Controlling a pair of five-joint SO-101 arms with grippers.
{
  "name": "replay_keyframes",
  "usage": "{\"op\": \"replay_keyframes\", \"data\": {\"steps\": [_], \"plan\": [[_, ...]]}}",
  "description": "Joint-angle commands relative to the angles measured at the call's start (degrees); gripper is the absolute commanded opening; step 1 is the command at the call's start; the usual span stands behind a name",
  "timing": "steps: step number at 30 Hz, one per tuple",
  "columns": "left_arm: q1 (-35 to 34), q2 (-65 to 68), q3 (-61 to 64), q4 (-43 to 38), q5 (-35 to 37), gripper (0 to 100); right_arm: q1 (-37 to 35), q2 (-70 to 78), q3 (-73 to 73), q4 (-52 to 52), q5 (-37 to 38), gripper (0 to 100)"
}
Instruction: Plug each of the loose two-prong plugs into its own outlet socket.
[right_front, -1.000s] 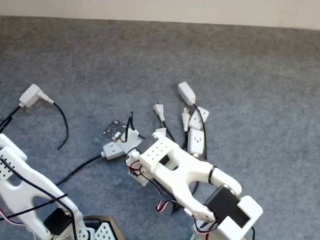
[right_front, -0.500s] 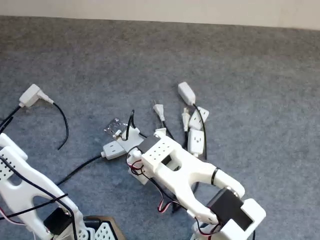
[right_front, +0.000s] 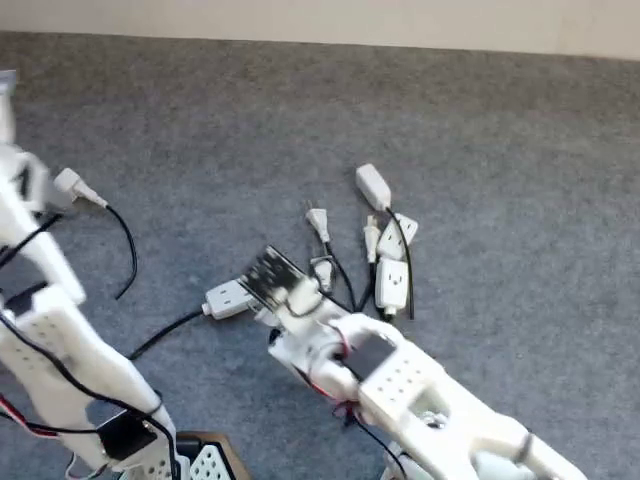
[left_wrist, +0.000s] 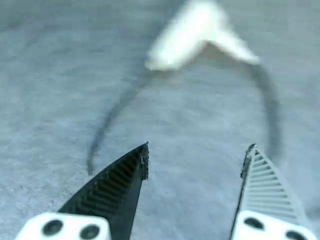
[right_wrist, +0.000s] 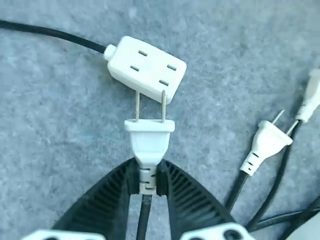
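Note:
My right gripper (right_wrist: 148, 169) is shut on the neck of a white two-prong plug (right_wrist: 149, 141). The plug's prongs point at a white outlet block (right_wrist: 146, 67) and their tips reach its near edge. From above, that outlet block (right_front: 228, 298) lies on the grey carpet just left of my right gripper (right_front: 280, 290). My left gripper (left_wrist: 197, 148) is open above the carpet, short of a blurred white outlet block with a plug (left_wrist: 195, 35) already in it. Seen from above, this block (right_front: 70, 185) lies at the far left beside my left gripper (right_front: 25, 175).
Three more loose plugs (right_wrist: 265, 142) (right_front: 318, 220) and several white outlet blocks (right_front: 392, 283) (right_front: 373, 185) lie in a tangle of black cords right of centre. A black cord (right_front: 125, 250) loops near the left arm. Grey carpet (right_front: 500, 150) stretches to the back and right.
The left arm has swung up and toward the far-left outlet block. The right arm has turned and risen a little, its gripper now closed on a plug pointed at the outlet block.

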Motion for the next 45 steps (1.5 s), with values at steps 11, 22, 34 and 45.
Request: {"op": "replay_keyframes", "data": {"steps": [11,22,34,45], "plan": [[24.75,-78.02,83.21,-30.24,-2.99,31,0.22,-7.34,3.65,-2.33,-1.67,0.5],[35.74,-117.58,112.31,-39.38,11.08,34,-2.86,-7.69,3.82,-2.15,-2.11,0.5],[41.89,-122.24,125.58,-39.91,14.42,34,-0.57,-7.69,-4.18,5.93,-2.11,0.5],[42.07,-122.24,129.98,-43.16,14.33,34,0.84,-7.25,-24.04,23.16,-0.79,0.5]]}}
